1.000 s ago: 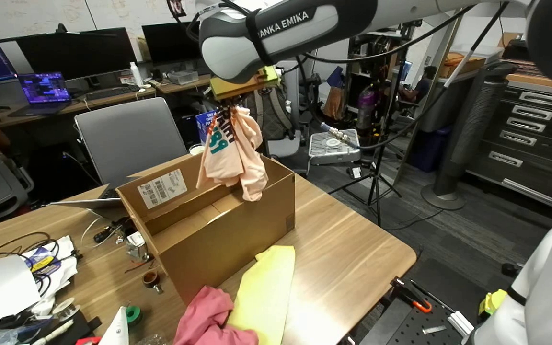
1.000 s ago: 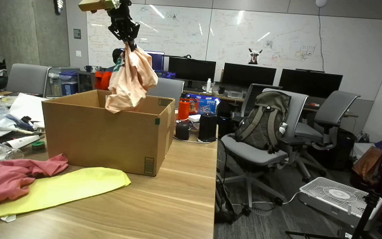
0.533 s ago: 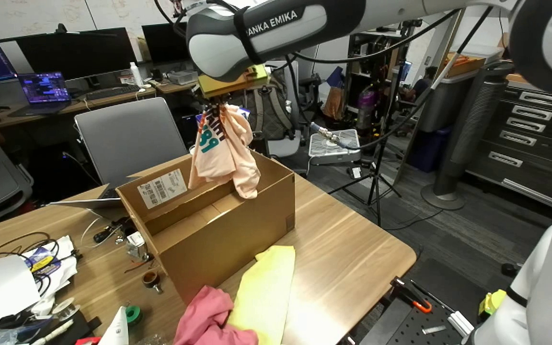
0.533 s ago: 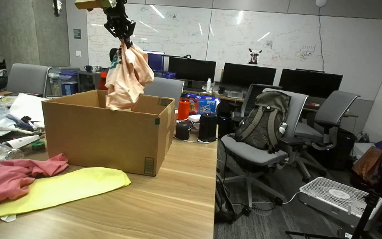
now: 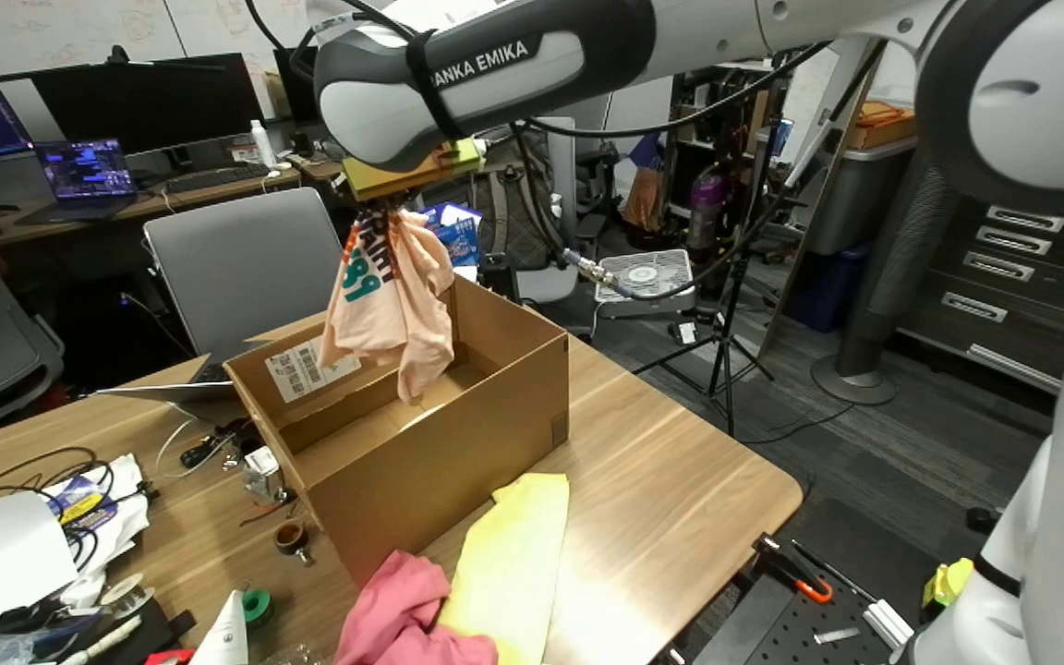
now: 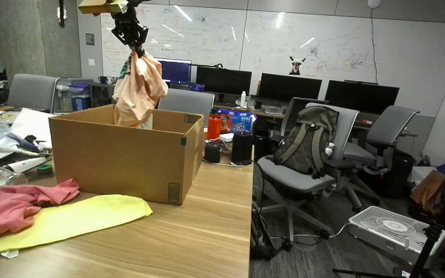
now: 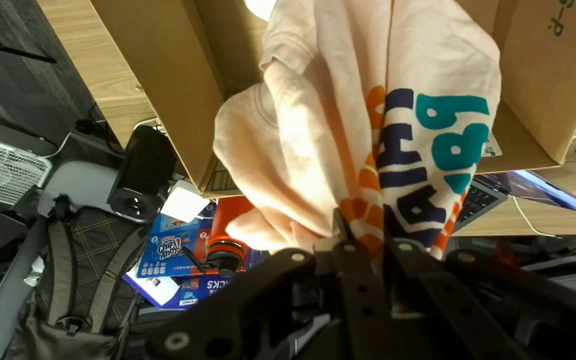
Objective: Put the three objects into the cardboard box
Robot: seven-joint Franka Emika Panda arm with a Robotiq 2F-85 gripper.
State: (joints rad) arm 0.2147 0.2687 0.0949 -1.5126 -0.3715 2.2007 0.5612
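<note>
A peach cloth printed with orange, navy and teal lettering hangs bunched from my gripper, which is shut on its top. The fingertips are partly buried in its folds in the wrist view. Below it stands the brown cardboard box, open at the top with a white label inside one wall. The cloth's lower end dips behind the near rim in an exterior view. A white lump, cut off by the frame edge, shows inside the box. The pink cloth lies crumpled on the table outside the box.
A yellow strip lies against the box, partly beneath the pink cloth. Cables, papers and a green tape roll clutter the table beside it. Behind the box are a red bottle, a black cylinder and a laptop.
My gripper and the peach cloth have moved left in both exterior views, further over the box opening. The cloth's lower end now hangs within the opening; the box and pink cloth have not moved.
</note>
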